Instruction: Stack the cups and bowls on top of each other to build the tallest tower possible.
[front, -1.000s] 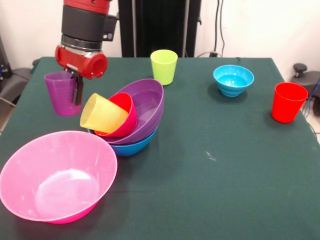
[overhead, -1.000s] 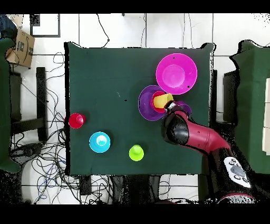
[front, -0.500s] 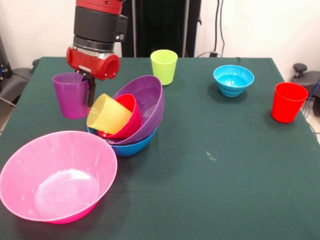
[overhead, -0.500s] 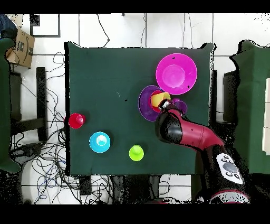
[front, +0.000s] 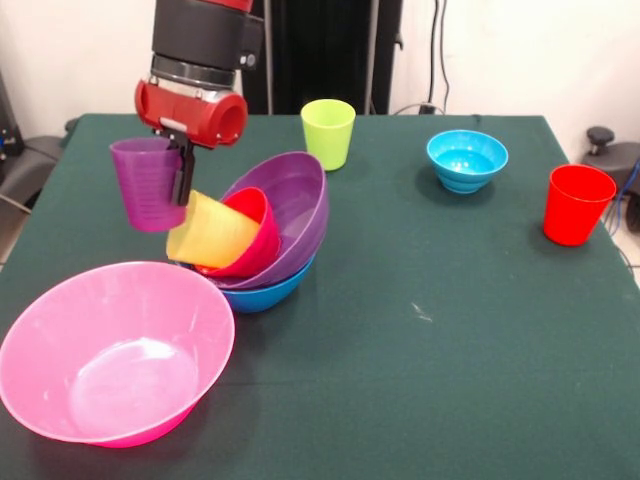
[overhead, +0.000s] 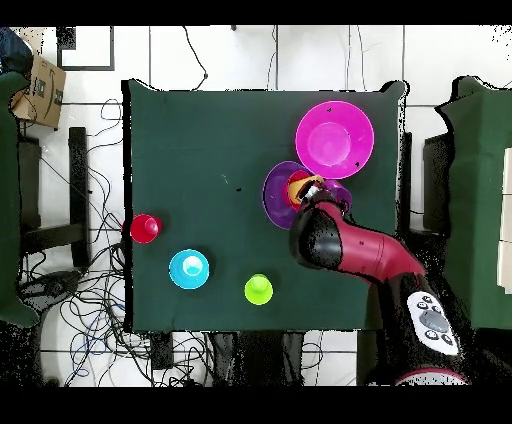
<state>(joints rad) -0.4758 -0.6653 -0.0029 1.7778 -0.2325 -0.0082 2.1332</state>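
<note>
Here's the tower (front: 255, 240): a medium blue bowl (front: 268, 290) at the base, the large purple bowl (front: 290, 215) tilted inside it, a small red bowl (front: 252, 232) nested in that, and a yellow cup (front: 208, 232) lying on its side in the red one, mouth toward the camera. Just beside and above the yellow cup hangs the translucent purple cup (front: 148, 184), upright and clear of the table, with the gripper (front: 183, 172) clamped on its rim, one dark finger down its outside wall. Nearer the camera sits the very large pink bowl (front: 112, 350), close to the tower. Further out, the lime green cup (front: 328, 133) stands upright behind the pile, the light blue bowl (front: 467, 160) sits off to the right, and the red cup (front: 577, 204) stands near the table's right edge. All of it rests on a dark green table (front: 430, 330) with a few pale scuffs. Behind is a pale wall with black posts and hanging cables. From overhead, tangled cables (overhead: 85, 300) sprawl over a white tiled floor, and a cardboard box (overhead: 38, 92) sits at the upper left; it carries a dark mark, possibly a logo, too small to read.
</note>
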